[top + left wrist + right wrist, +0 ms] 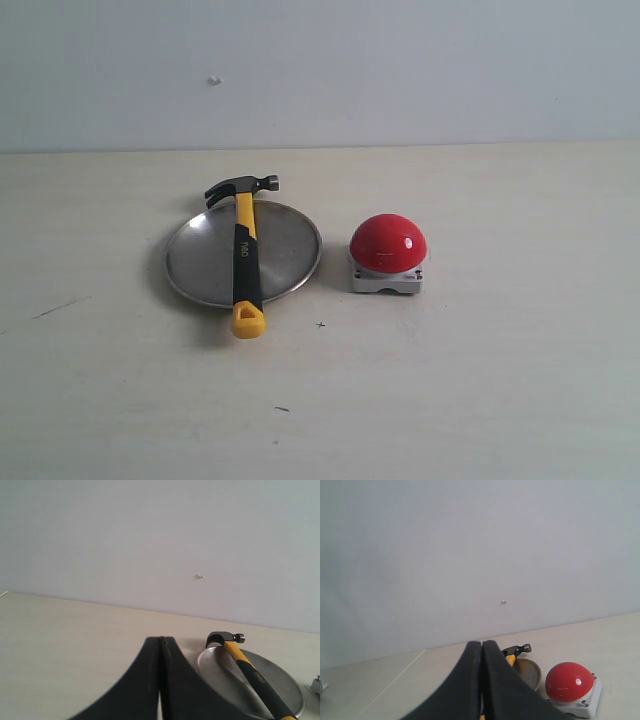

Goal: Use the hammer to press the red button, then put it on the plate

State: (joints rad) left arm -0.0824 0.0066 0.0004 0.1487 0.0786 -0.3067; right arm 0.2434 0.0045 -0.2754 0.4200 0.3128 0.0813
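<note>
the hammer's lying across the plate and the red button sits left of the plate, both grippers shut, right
Not quite: in the exterior view the red button sits right of the plate, not left. The hammer does lie across the plate, and the left gripper and right gripper are shut.

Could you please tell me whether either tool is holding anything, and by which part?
Nothing is held: the left tool and right tool are both shut and empty, and the hammer lies across the plate.
</note>
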